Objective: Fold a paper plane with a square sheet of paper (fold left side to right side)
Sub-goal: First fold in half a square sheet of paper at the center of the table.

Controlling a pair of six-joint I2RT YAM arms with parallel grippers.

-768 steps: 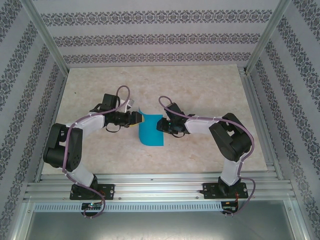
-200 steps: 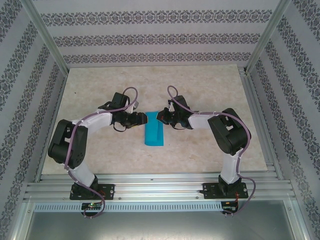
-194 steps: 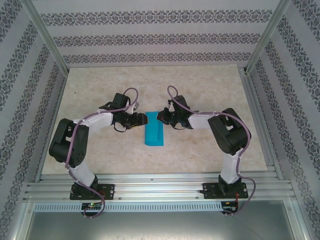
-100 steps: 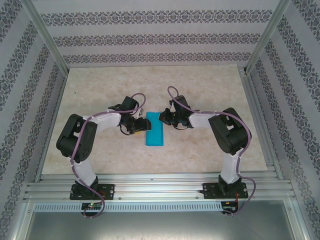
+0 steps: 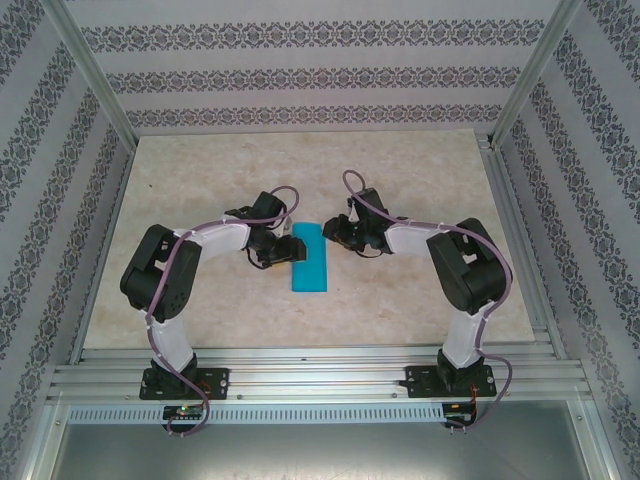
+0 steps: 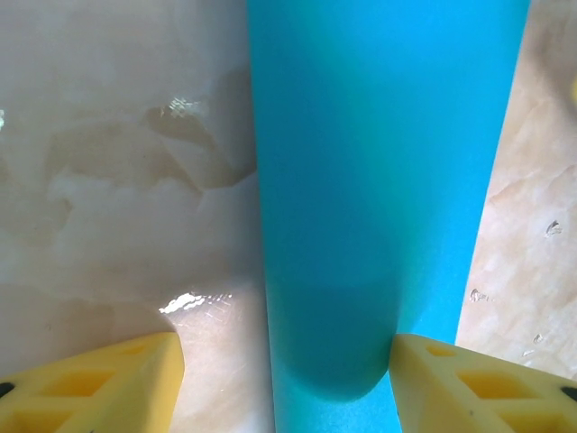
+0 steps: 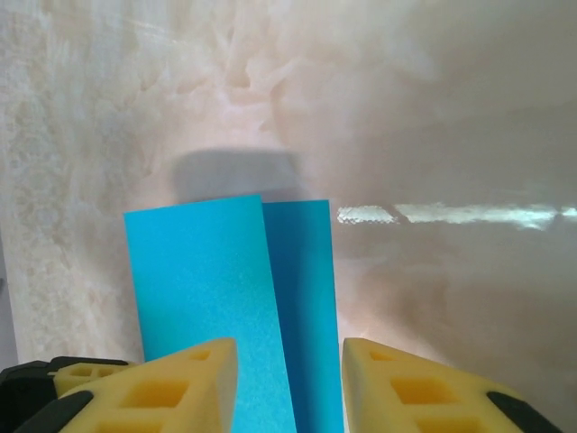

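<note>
The sheet (image 5: 308, 258) lies flat near the middle of the surface (image 5: 400, 170), doubled over into a narrow upright strip between the two grippers. In the right wrist view the upper layer (image 7: 203, 271) does not fully cover the lower one; a darker band of the lower layer shows beside it. In the left wrist view the near end of the sheet (image 6: 379, 180) looks rounded and shadowed, so the fold is probably not pressed flat.

Left gripper (image 5: 283, 250): just beside the strip's left edge, jaws wide apart, nothing held. In its own view (image 6: 284, 383) the strip runs up between the yellow fingers (image 6: 108, 383).

Right gripper (image 5: 337, 232): at the strip's far right corner, jaws apart, nothing pinched. In its own view (image 7: 288, 383) the paper lies on the surface between the fingers.

Step in hand, as judged: the left-to-right fold is laid over but not yet set (the layers are offset).

Next move calls for:
1. Holding the free edges down with one gripper.
2. Aligning the upper layer over the lower.
3. Pressing along the folded edge to set the crease without dragging the strip.
</note>
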